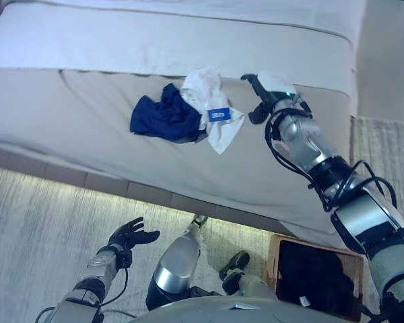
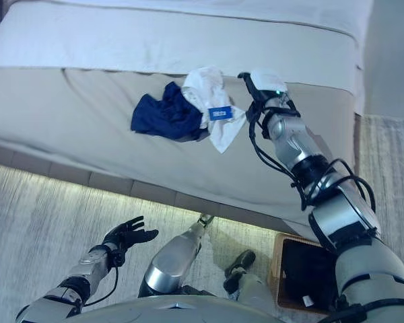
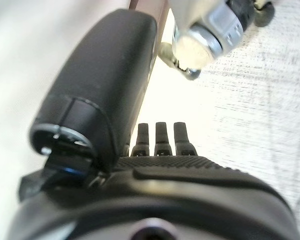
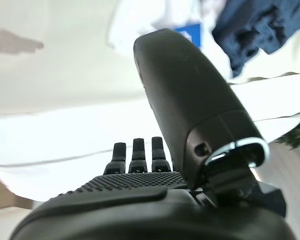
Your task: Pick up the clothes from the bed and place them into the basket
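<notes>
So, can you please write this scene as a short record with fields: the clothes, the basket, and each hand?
clothes on bed: navy garment and white garment, bunched, touching each other
bed: beige cover, clothes lie near its front edge
basket: wooden basket on the floor at the robot's right, something dark already inside
right hand: right hand open, over the bed just beside the white garment, holding nothing
left hand: left hand open, over the rug at about bed-top height, idle
</notes>
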